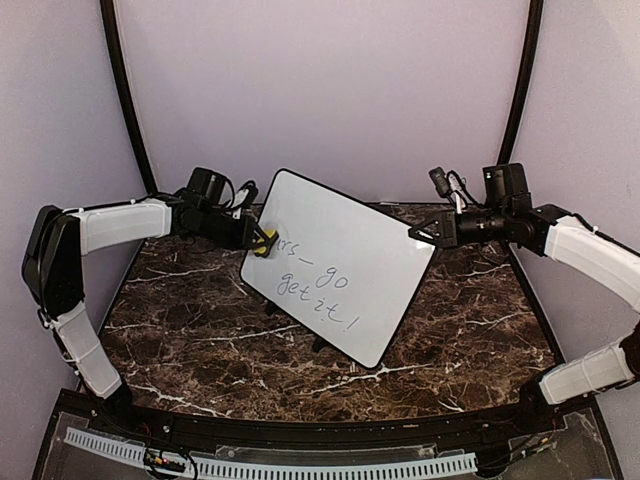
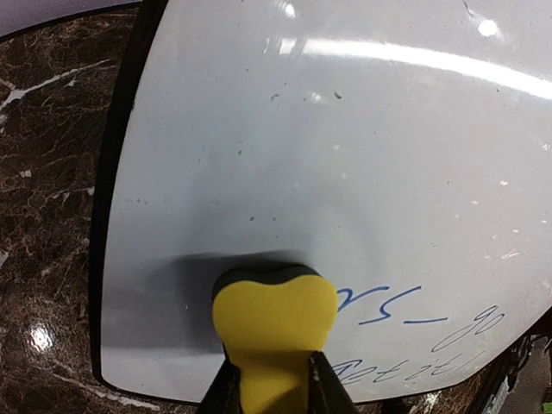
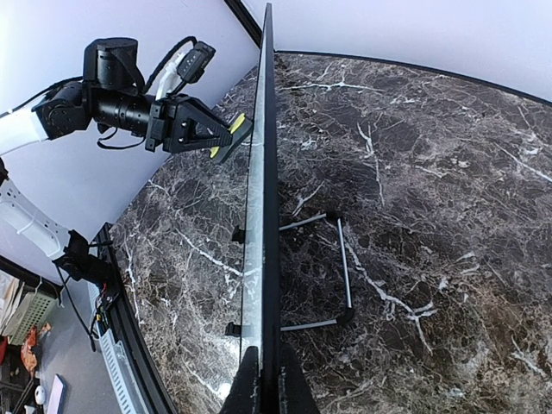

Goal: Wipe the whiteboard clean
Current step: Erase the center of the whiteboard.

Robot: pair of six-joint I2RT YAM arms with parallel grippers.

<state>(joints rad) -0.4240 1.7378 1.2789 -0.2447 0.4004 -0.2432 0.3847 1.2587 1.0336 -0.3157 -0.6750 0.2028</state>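
Wiping underway, early in the job by the look of it. Whiteboard [image 1: 330, 215] stood propped on its wire stand [image 3: 341, 276] mid-tabletop [image 1: 180, 320], turned at an angle, face toward the arms. Left hand [image 1: 258, 240] was clamped on a yellow eraser [image 2: 274, 315], the pad's dark face tilted, with only one end against the board near its left edge, just at the start of the top line of blue writing [image 1: 315, 285]. Board above and left of the pad looked clean apart from a few specks; both lines of script to the pad's right were unwiped. Right hand [image 1: 425, 233] was closed on the board's right edge, pinching the frame between its fingers, apparently bracing it against the push. Next move, as I judge it: drag the eraser rightward along the top line with steady pressure, then down across the second line, while the right hand keeps the board from sliding or tipping on its stand.
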